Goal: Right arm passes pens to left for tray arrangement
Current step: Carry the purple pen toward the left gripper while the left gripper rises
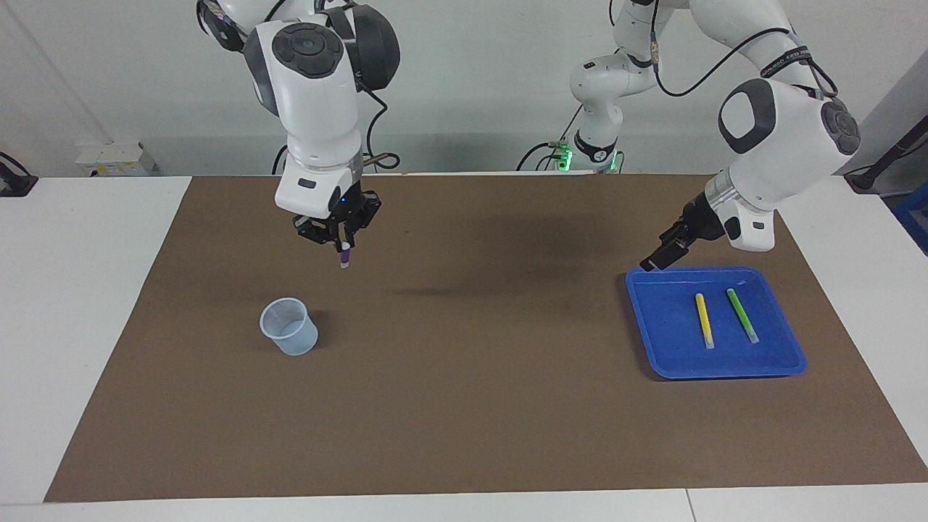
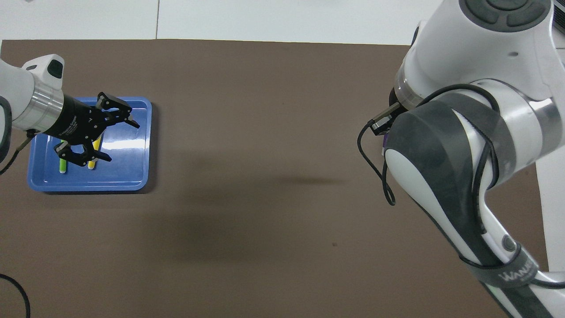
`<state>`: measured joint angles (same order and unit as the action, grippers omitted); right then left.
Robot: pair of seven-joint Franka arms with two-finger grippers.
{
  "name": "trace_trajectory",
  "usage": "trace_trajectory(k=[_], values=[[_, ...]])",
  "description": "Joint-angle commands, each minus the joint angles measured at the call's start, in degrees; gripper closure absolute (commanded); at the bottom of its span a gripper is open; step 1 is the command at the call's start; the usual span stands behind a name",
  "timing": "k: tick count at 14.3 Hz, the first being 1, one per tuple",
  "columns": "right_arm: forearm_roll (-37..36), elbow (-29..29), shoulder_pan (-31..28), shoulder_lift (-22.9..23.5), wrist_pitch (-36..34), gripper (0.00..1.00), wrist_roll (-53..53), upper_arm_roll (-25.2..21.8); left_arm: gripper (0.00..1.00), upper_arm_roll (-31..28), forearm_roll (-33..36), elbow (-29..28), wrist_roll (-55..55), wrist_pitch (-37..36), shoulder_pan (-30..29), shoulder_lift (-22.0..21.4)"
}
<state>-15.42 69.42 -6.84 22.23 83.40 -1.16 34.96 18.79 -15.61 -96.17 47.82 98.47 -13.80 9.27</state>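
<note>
The right gripper [image 1: 341, 243] hangs in the air over the brown mat [image 1: 464, 406], toward the right arm's end of the bench [image 1: 72, 290], its jaws clenched on the purple pen [image 1: 345, 255]. The pen hangs upright below the fingertips, a short purple length showing with its whitish end pointing down. In the overhead view the right arm's bulk hides nearly all of it. The small translucent bluish cup [image 1: 289, 326] stands upright on the mat, farther from the robots than the spot under that gripper and apart from it.

The middle of the mat is bare, a broad stretch of open room between the cup and the tray [image 1: 652, 319].

The blue tray lies flat on the mat toward the left arm's end of the bench, roughly square with rounded corners and a raised rim. In it lie the yellow pen [image 1: 704, 320] and the green pen [image 1: 742, 315], side by side and apart, each with its whitish end pointing away from the robots. The yellow pen sits near the tray's middle; the green one lies closer to the rim at the left arm's end. The tray floor toward the mat's middle is bare.

The left gripper [image 2: 108, 137] hovers over the tray's nearer edge, jaws released and spread wide, holding nothing.
</note>
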Motion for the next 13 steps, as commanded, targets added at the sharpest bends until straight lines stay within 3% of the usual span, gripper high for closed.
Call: trace_trajectory(k=[1,7,13], values=[[4.4,-0.3,-0.5,-0.4,1.6,1.0,5.1,0.5,0.01,0.0,-2.9,-1.0,6.2,-0.2,0.4,-1.2],[16.9,-0.1,-0.5,-2.0,11.2,1.0,22.1,0.5,0.01,0.0,-7.5,-1.0,13.3,-0.5,0.4,-1.3],[20.3,0.7,2.3,-2.0,21.4,1.0,36.9,2.2,0.01,0.0,-14.8,-1.0,26.9,0.6,0.6,-1.3]])
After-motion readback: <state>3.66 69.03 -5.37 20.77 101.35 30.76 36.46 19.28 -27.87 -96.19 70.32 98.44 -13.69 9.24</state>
